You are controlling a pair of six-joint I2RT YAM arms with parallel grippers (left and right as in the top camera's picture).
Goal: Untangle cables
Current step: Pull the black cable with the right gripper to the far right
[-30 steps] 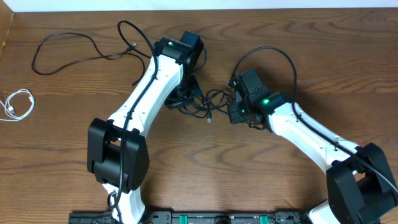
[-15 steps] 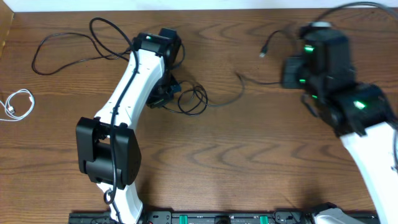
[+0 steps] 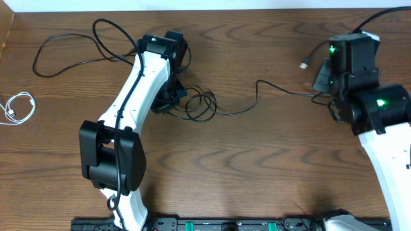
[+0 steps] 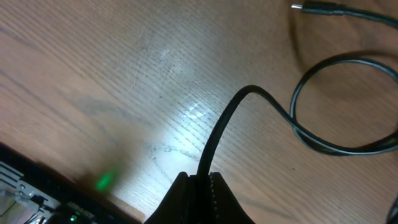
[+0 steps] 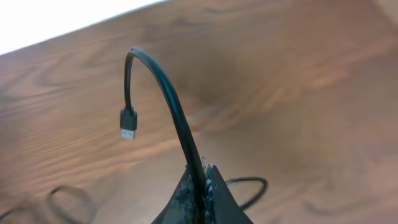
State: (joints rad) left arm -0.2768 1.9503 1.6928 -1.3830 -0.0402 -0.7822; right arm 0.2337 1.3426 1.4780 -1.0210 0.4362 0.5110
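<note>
Two black cables, far-left cable point(image 3: 114, 58) and centre cable point(image 3: 257, 90), one white cable point(image 3: 13, 110); left gripper point(image 4: 200, 179) and right gripper point(image 5: 202, 177) both closed on centre cable, coil partly beneath left arm point(image 3: 138, 90).

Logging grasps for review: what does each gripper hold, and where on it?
Right gripper: black cable, near its USB plug. Left gripper: black cable, mid-length.
</note>
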